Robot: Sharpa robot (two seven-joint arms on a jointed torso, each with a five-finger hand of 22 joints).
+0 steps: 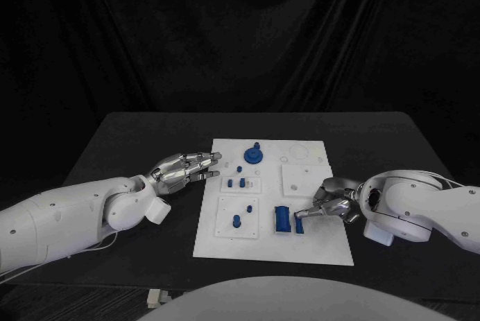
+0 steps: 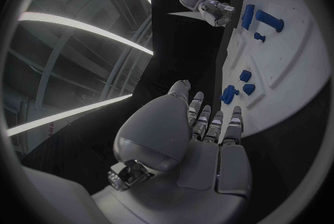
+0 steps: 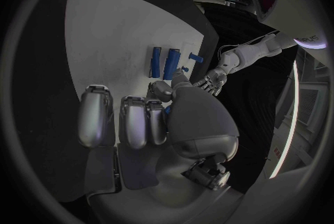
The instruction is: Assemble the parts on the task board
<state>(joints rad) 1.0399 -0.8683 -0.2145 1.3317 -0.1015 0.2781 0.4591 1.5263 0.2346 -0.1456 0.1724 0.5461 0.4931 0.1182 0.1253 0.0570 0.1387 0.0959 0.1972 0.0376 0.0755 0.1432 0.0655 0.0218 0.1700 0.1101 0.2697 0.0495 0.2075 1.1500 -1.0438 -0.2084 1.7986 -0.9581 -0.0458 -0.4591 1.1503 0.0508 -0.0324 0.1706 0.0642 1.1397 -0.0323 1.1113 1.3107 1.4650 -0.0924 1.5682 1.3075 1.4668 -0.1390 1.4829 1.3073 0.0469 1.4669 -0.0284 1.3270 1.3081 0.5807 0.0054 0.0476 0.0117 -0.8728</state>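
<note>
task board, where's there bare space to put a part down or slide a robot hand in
The task board is bare along its near edge, below the upright blue cylinders. The raised square on the far right side looks free too. It is crowded in the left middle, among the small blue pegs, and beside the right robot hand. The left robot hand blocks the left edge.

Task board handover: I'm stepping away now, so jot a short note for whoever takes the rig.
Left hand: holds nothing, fingers out straight at the task board's left edge.
Right hand: at the board's right side, fingers curled beside the long blue part; a grip can't be confirmed.
Round blue part sits at the far end, small parts mid-board.
Done: unclear. Left: loose parts near the right hand.
</note>
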